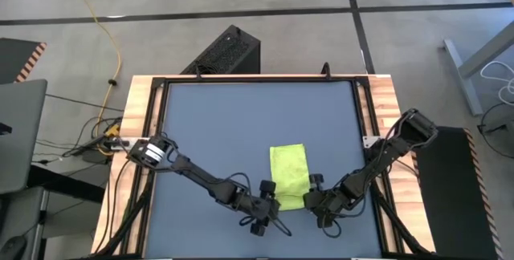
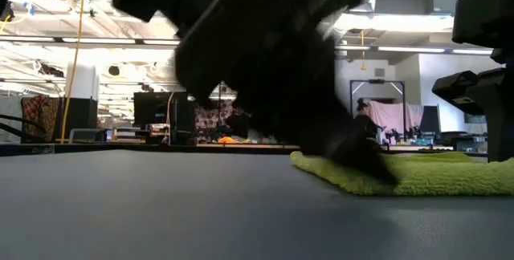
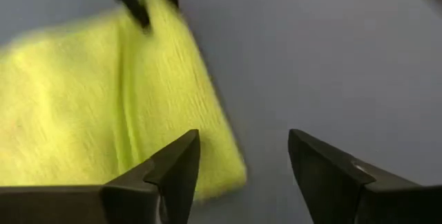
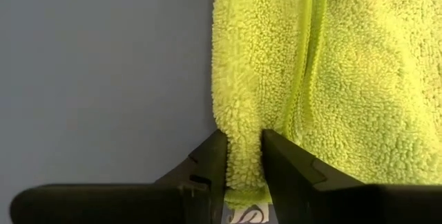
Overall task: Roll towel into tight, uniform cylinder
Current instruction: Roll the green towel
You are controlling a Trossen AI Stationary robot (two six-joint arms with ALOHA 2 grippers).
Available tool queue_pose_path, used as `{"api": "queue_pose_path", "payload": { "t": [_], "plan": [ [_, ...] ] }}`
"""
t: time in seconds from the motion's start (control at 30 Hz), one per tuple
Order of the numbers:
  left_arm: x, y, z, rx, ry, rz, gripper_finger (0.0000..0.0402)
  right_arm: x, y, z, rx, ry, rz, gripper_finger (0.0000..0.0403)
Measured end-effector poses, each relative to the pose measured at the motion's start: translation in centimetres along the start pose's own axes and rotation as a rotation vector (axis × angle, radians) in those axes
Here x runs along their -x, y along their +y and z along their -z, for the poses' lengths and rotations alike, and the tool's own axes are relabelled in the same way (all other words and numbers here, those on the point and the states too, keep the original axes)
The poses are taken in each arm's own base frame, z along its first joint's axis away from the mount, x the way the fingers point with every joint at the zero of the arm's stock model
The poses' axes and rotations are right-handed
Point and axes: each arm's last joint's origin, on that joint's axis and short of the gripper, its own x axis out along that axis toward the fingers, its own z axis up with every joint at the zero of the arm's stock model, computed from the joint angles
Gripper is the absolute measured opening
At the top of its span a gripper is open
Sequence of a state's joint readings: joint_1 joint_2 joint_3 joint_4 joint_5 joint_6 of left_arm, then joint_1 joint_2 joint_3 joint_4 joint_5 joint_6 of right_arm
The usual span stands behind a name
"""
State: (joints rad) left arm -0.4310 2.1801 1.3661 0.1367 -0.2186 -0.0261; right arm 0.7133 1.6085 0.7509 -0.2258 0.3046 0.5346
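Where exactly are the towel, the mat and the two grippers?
towel [image 1: 289, 173]: high view, middle of the cloth.
mat [image 1: 241, 123]: high view, bare part.
left gripper [image 3: 242, 172]: left wrist view, between fingertips.
right gripper [image 4: 244, 156]: right wrist view, between fingertips.

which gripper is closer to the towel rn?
Right. The right gripper has its fingers pinching the towel at its near edge; the left gripper is open at the towel's near corner, not gripping.
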Motion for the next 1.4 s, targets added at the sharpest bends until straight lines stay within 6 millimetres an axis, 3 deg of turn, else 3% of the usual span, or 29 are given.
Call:
{"api": "queue_pose_path", "payload": {
  "t": [0.5,0.63,0.77,0.93,1.17,1.4],
  "plan": [
    [-0.8,0.4,1.5,0.166,0.081,-0.097,0.0203,0.2,0.7,0.4,-0.062,0.012,-0.038,0.0118],
    [-0.9,0.9,1.6,0.233,0.094,-0.112,0.0165,0.3,1.0,0.5,-0.086,0.014,-0.044,0.0118],
    [-1.0,1.3,1.7,0.286,0.101,-0.112,0.0099,0.3,1.0,0.5,-0.09,0.014,-0.045,0.0118],
    [-1.2,2.2,1.7,0.388,0.123,-0.002,0.0011,0.3,1.0,0.6,-0.13,0.023,-0.054,0.0118],
    [-1.6,4.1,1.5,0.601,0.168,0.271,0.0001,0.4,1.1,0.5,-0.217,0.036,-0.073,0.0118],
    [-1.7,6.8,1.1,0.822,0.193,0.431,0.0,0.4,1.2,0.6,-0.303,0.079,-0.12,0.0099]
  ]
}}
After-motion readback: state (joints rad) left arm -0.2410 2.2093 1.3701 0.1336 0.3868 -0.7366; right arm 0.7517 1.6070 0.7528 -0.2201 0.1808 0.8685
